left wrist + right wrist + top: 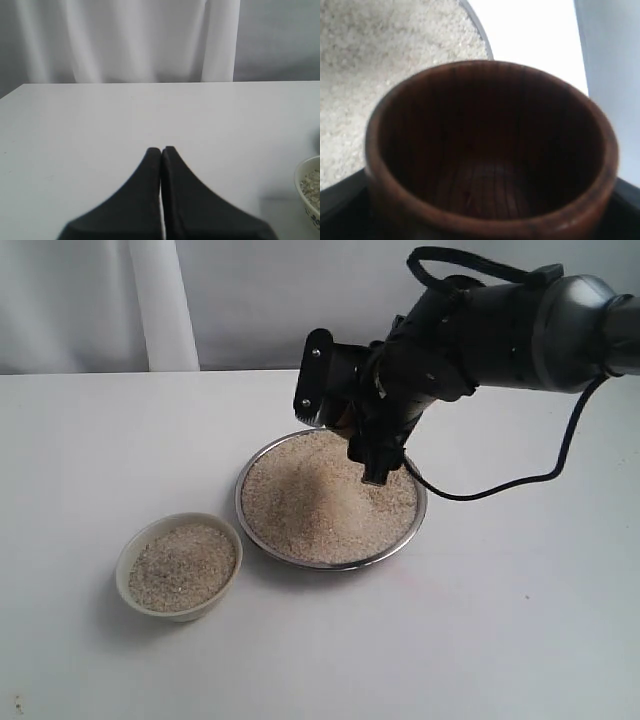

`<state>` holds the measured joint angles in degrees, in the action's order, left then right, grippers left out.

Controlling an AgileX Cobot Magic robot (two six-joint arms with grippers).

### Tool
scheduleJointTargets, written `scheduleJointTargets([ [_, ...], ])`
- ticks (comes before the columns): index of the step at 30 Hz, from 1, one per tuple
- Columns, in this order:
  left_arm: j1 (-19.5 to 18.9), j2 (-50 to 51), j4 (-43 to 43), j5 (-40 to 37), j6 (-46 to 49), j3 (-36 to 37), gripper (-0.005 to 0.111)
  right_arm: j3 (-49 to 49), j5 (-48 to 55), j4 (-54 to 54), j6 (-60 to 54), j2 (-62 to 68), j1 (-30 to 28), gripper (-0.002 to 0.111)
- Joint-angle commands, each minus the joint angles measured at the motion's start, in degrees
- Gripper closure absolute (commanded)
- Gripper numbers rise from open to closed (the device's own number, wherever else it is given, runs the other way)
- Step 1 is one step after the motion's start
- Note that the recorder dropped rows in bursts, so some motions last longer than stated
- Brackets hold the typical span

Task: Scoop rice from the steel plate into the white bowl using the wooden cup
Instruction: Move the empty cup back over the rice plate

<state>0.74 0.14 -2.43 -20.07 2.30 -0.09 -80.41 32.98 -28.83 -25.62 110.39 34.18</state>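
Note:
The steel plate [330, 562] sits mid-table, heaped with rice [300, 505]. My right gripper [345, 438] hangs over the plate's far side, shut on the wooden cup [490, 150]. The arm hides most of the cup in the exterior view. In the right wrist view the cup's dark inside is empty, with rice [370, 60] and the plate rim [481, 31] beyond it. The white bowl [170, 608] stands left of the plate and nearer the front, with rice [183, 566] in it. My left gripper [161, 150] is shut on nothing above bare table, with the bowl [311, 192] at that view's edge.
A black cable [520, 480] trails from the right arm in a hanging loop right of the plate. A white curtain [160, 300] hangs behind the table's far edge.

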Motion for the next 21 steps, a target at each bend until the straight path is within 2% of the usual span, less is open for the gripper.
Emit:
scheduleJointTargets([
  [1, 0.1, -0.1, 0.0, 0.3, -0.2, 0.1, 0.107, -0.4, 5.4, 3.5, -8.1, -0.8, -1.2, 0.108],
  [16, 0.1, -0.1, 0.0, 0.3, -0.2, 0.1, 0.107, -2.8, 4.1, 11.2, -8.3, 0.2, -0.9, 0.108],
  [21, 0.1, -0.1, 0.0, 0.3, -0.2, 0.1, 0.107, -3.0, 4.5, 16.8, -9.9, 0.2, -1.0, 0.108],
])
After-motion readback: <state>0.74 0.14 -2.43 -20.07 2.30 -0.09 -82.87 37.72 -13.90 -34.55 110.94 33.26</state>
